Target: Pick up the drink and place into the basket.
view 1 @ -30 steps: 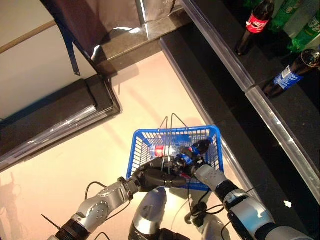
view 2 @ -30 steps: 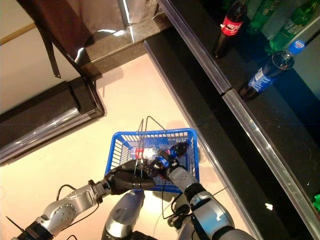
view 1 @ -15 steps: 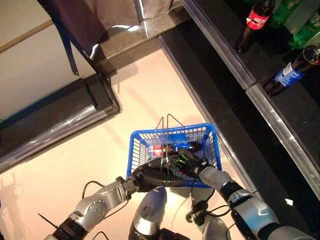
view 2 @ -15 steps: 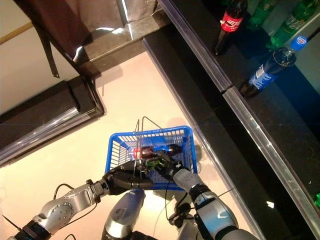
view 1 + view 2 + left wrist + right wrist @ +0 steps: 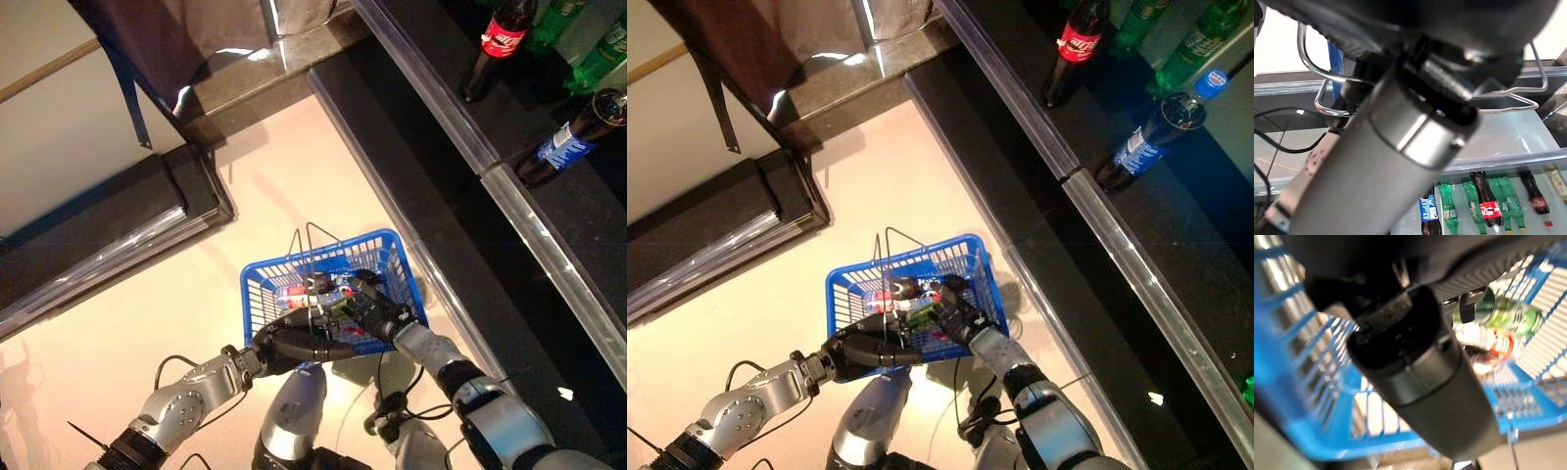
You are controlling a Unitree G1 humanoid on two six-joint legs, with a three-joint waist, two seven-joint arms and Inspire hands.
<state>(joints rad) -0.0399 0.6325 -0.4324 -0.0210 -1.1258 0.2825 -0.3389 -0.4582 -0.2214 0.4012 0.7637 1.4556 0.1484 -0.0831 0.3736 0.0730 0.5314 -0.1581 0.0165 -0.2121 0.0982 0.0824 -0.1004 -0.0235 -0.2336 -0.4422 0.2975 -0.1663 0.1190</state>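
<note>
Bottles (image 5: 328,291) now lie inside the blue basket (image 5: 263,284), hung from the clenched left hand (image 5: 294,343); right hand (image 5: 377,315) has released its drink, so placing looks finished.

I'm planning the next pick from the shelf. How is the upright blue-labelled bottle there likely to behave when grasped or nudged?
The blue-labelled bottle stands tall and narrow on the dark shelf, so a sideways nudge would probably tip it. It looks full of dark drink, so likely heavy for its size. Its round, smooth body may roll once down.
</note>
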